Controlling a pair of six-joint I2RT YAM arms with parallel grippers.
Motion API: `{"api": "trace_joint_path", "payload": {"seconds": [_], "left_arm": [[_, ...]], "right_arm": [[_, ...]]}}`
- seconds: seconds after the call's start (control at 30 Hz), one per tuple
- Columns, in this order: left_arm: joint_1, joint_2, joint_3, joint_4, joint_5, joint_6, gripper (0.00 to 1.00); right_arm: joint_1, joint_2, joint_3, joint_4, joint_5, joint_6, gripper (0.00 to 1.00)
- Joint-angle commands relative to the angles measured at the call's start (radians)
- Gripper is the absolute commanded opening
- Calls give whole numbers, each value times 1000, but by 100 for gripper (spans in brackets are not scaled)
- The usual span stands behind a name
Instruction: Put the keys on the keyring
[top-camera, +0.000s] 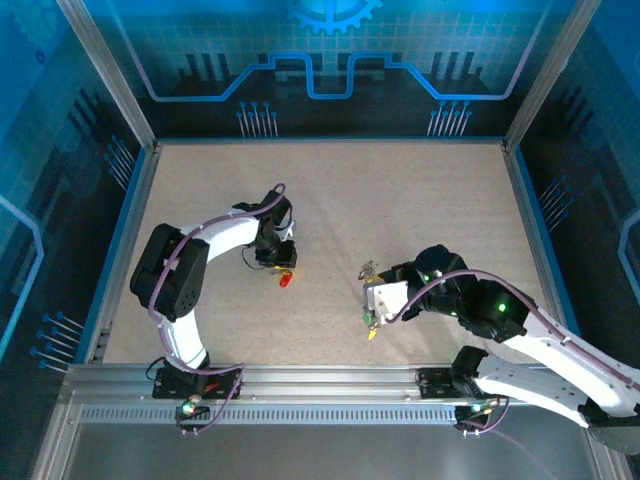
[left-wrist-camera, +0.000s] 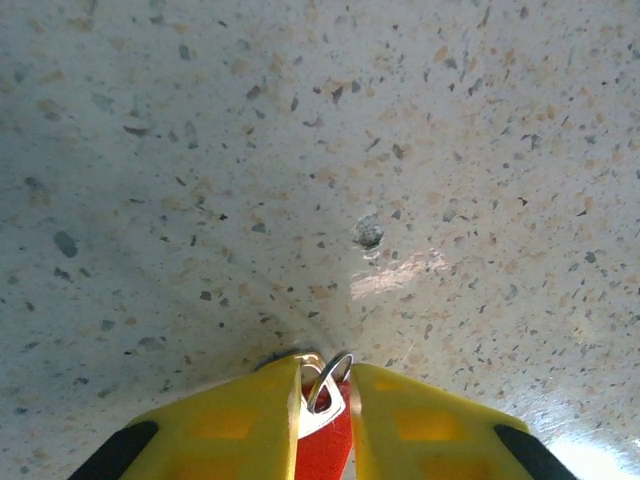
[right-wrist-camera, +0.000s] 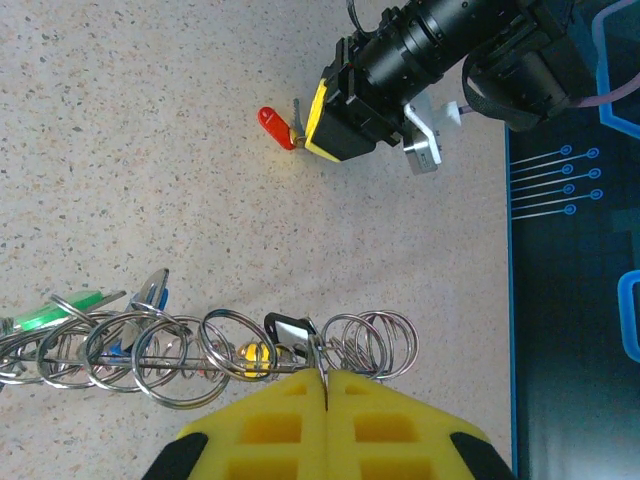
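Yellow fingers of the left end effector are closing on the red key; its red head and small split ring sit in the narrow gap at bottom centre of the left wrist view. Left arm rises from its base at lower left of the top view, elbows out left, then reaches right. Its tool sits left of centre, pointing down at the surface.

Right arm runs low from the lower right corner toward centre. Right end effector is fully closed, clamping the keyring by one wire loop at the fingertips. Keyring reads as a row of overlapping silver loops across the lower left of the right wrist view, and sits right of centre in the top view.

Hard to read:
- Loops overlap, so I can't count the keys on them. Green key, blue key, yellow key and a black tag show among them.
- Row's left end is cut off by the frame edge.
- Red key's blade is hidden by the left fingers, and I can't tell if the key is off the surface.

Room: the two tools are well apart, with bare speckled surface between them and across the whole upper half. Blue rim at top is well clear of both.
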Motion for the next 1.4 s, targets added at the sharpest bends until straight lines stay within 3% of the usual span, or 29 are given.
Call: {"api": "trace_joint_path", "payload": {"seconds": [0.0,0.17,0.5,0.67,0.87,1.13,1.37], "left_arm": [[-8,31,-1,-6,39,10,22],[-13,31,4,-12,45,13,25],[-20,17,12,-32,41,41,1],[-20,-28,6,-49,62,79,0],[-20,-201,-40,-16,225,195,0],[-41,-527,-154,198,555,401,0],[-77,-695,-232,334,663,565,0]], "right_arm": [[-13,-24,3,34,-17,19,0],[-15,-27,-26,33,-17,20,0],[-21,-27,-32,40,-24,21,0],[-23,-30,-34,42,-40,29,0],[-33,-25,-36,72,-157,72,0],[-57,22,-51,190,-345,194,0],[-69,49,-87,302,-446,269,0]]}}
